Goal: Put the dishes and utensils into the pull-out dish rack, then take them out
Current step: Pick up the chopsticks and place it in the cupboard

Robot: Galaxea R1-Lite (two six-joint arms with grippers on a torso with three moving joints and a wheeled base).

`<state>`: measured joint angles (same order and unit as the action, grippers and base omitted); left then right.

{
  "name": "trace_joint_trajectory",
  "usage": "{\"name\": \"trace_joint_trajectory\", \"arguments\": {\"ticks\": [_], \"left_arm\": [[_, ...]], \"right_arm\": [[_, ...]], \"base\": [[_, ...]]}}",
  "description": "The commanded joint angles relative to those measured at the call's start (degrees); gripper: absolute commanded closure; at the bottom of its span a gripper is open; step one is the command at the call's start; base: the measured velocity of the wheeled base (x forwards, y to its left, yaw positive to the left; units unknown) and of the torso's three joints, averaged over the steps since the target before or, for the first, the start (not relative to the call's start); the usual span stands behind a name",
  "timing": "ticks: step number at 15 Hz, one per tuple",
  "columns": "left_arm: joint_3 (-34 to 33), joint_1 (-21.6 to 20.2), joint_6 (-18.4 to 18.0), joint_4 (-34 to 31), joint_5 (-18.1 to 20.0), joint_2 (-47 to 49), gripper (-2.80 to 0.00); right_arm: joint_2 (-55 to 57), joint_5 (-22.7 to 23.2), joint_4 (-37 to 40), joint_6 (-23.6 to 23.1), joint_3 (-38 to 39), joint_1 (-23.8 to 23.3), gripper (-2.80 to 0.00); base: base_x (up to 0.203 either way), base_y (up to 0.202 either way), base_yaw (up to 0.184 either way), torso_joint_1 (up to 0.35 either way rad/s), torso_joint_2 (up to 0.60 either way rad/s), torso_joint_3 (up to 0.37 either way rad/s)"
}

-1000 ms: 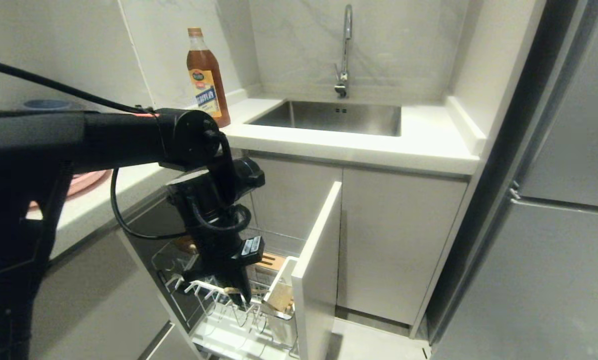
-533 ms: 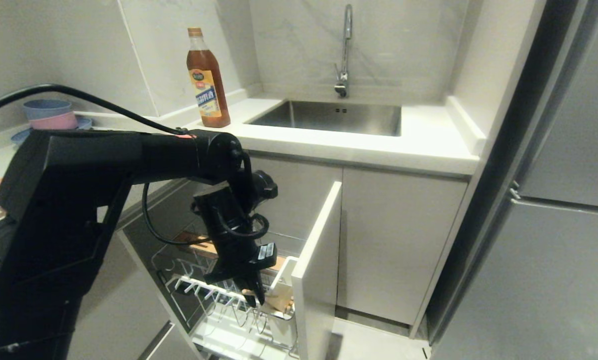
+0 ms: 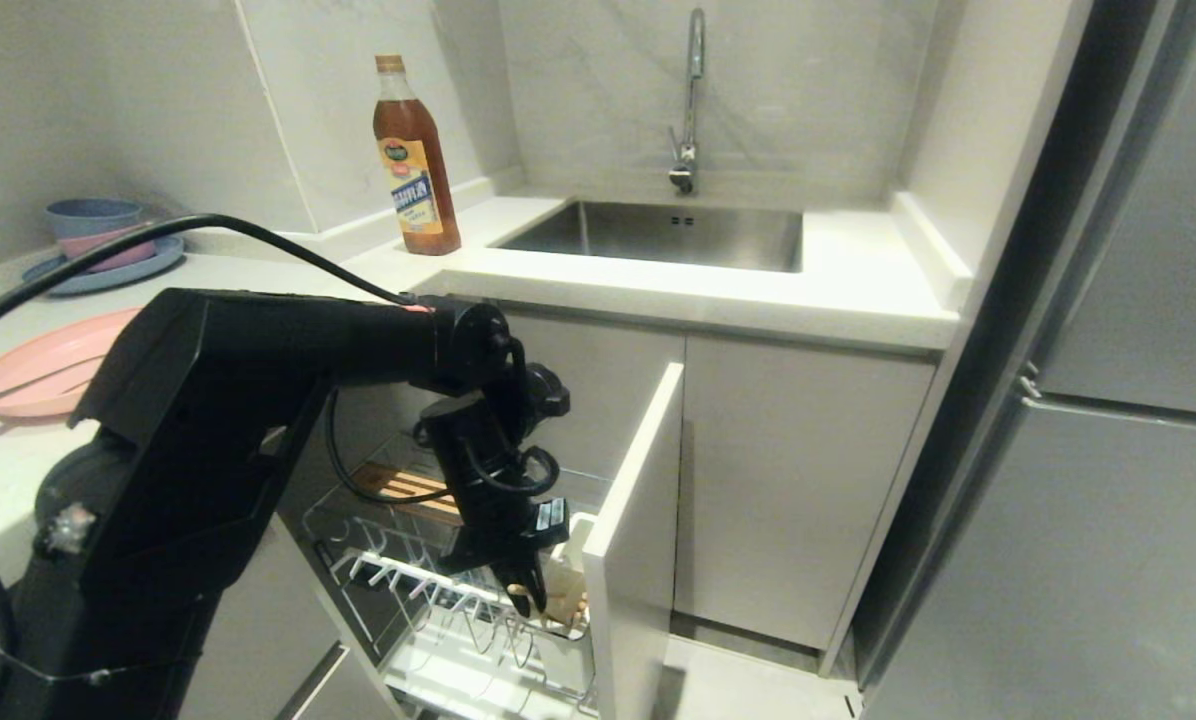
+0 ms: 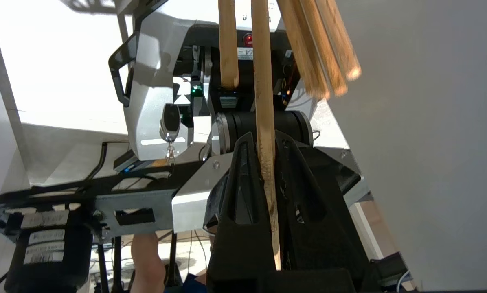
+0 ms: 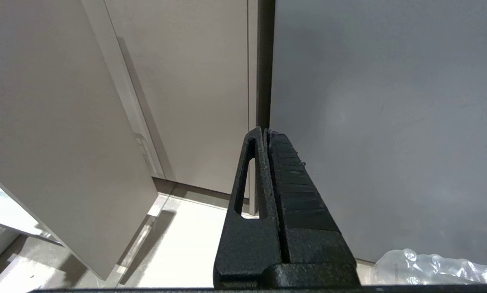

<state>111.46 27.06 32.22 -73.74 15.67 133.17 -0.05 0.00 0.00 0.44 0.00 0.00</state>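
The chopstick [image 4: 265, 101] sits clamped between the 2 fingers of the left tool [image 4: 266, 162], which is closed tight on it; in the wrist view 1 stick runs up through the grip, and whether a 2nd is held alongside I cannot tell. The tool [image 3: 528, 590] points down at the white utensil caddy [image 3: 566, 590] in the front corner of the pull-out dish rack [image 3: 438, 600], just behind its pale front panel [image 3: 638, 540]. Holding the stick near upright suits a drop into a narrow caddy, and other wooden sticks [image 4: 325, 49] already stand close beside it, probably in that caddy. The pink plate [image 3: 43, 360] lies on the counter [image 3: 258, 275] well left of the rack, so loading looks unfinished. The blue plate with stacked bowls [image 3: 98, 250] sits farther back on that counter, beyond the pink plate. The right tool [image 5: 268, 179] hangs parked well away from the rack, fingers pressed together on nothing.
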Motion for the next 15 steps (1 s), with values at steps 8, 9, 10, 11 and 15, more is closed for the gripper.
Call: {"name": "trace_joint_trajectory", "arguments": {"ticks": [8,9,10,11,15], "left_arm": [[0.07,-1.31,0.21,4.75,-0.12,4.12,0.0],[0.07,-1.31,0.21,5.06,-0.18,4.54,0.0],[0.04,-1.34,0.21,5.27,-0.2,4.69,0.0],[0.07,-1.32,0.21,5.67,-0.2,4.91,0.0],[0.07,-1.34,0.23,6.32,-0.29,5.79,0.0]], "right_arm": [[0.05,0.0,0.0,0.0,0.0,0.0,0.0],[0.05,0.0,0.0,0.0,0.0,0.0,0.0],[0.05,0.0,0.0,0.0,0.0,0.0,0.0],[0.05,0.0,0.0,0.0,0.0,0.0,0.0],[0.05,0.0,0.0,0.0,0.0,0.0,0.0]], "base": [[0.0,0.0,0.0,0.0,0.0,0.0],[0.0,0.0,0.0,0.0,0.0,0.0],[0.0,0.0,0.0,0.0,0.0,0.0],[0.0,0.0,0.0,0.0,0.0,0.0],[0.0,0.0,0.0,0.0,0.0,0.0]]}}
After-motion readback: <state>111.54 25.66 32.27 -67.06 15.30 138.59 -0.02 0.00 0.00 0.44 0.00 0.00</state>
